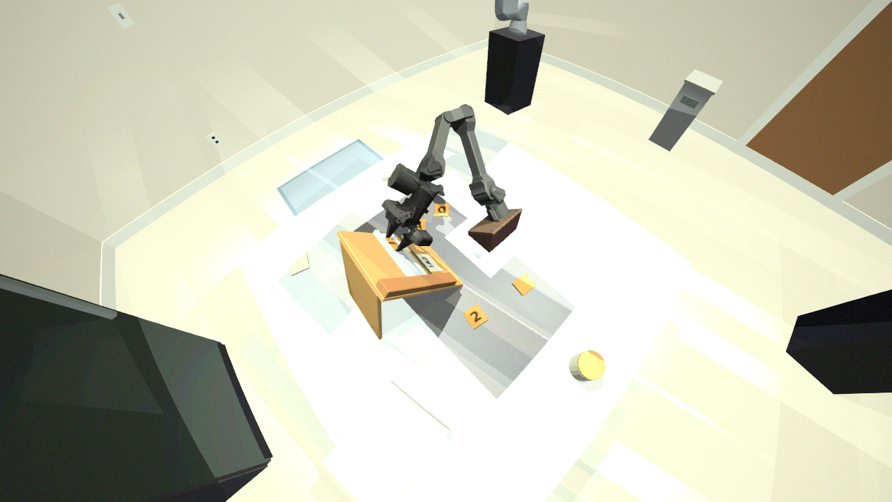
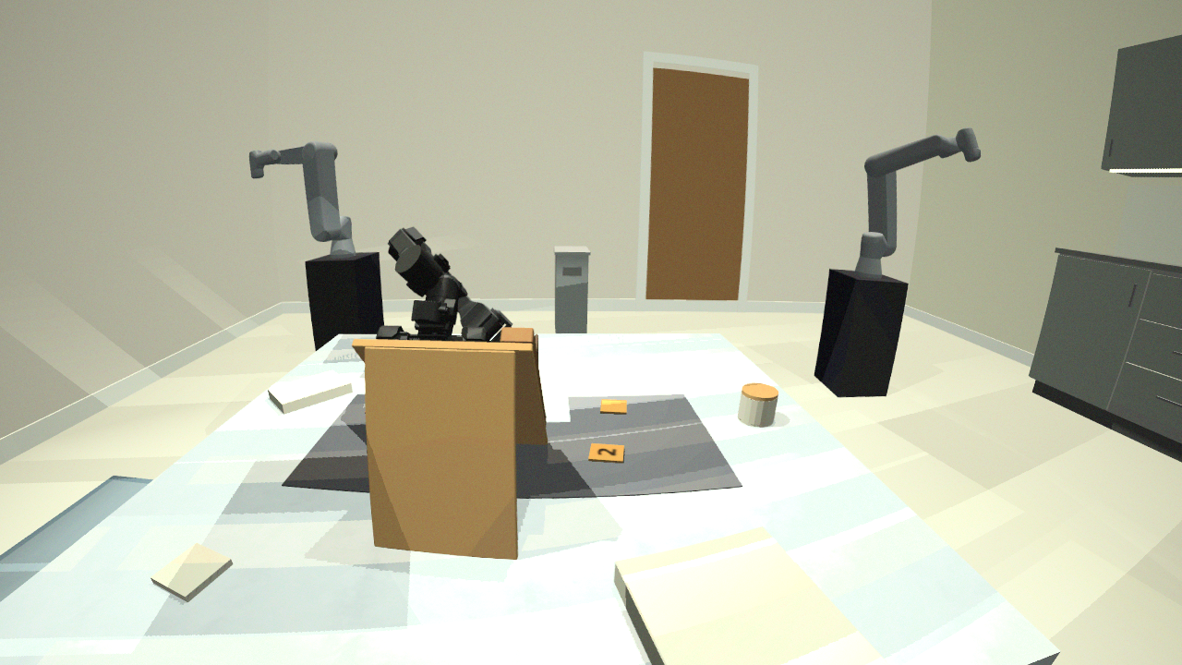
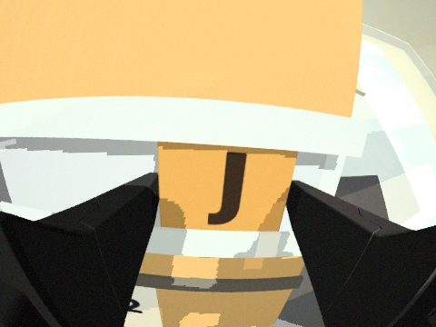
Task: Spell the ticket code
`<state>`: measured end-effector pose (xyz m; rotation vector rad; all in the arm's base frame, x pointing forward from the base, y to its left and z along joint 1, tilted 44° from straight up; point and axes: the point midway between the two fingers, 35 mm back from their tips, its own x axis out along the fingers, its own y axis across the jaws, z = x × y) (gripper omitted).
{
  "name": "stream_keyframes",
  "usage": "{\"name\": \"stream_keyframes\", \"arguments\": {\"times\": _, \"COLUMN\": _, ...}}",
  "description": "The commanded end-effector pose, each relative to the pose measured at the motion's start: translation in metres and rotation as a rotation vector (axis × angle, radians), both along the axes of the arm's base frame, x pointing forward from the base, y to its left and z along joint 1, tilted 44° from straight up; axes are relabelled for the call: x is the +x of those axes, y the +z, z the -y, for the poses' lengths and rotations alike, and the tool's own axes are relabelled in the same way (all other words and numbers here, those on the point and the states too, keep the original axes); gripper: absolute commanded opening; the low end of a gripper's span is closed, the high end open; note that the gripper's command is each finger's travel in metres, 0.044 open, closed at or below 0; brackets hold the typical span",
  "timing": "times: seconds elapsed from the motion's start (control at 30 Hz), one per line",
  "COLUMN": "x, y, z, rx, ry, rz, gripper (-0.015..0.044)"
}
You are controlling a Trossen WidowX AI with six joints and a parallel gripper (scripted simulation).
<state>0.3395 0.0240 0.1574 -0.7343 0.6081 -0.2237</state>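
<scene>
The tilted wooden board (image 1: 368, 252) (image 2: 441, 454) (image 3: 182, 54) carries a pale letter rail (image 3: 182, 118). My gripper (image 1: 392, 243) (image 3: 224, 187) is shut on the J tile (image 3: 263, 182), with one finger at each side edge. The tile sits between the rail's upper and lower lips, near the rail's right end in the wrist view. Rail left of it in that view shows no tile. The ticket (image 1: 428, 262) is on the board below the rail; its code is not readable. A 2 tile (image 1: 475, 316) (image 2: 607, 452), a tile (image 1: 523, 284) (image 2: 613, 406) with no readable mark and another lettered tile (image 1: 441, 209) lie off the board.
A dark mat (image 1: 499, 374) (image 2: 661, 475) lies under the loose tiles. A lidded canister (image 1: 590, 364) (image 2: 757, 406) stands apart. A white block (image 2: 309, 392), a small cream slab (image 1: 300, 263) (image 2: 191, 570) and a large slab (image 2: 735, 595) lie around the board. A wooden block (image 1: 417, 284) sits at one board end.
</scene>
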Motion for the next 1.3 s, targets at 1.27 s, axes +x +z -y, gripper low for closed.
{"name": "stream_keyframes", "arguments": {"times": 1.27, "x": 0.0, "y": -0.024, "z": -0.025, "rx": 0.002, "ry": -0.005, "rz": 0.0, "gripper": 0.0}}
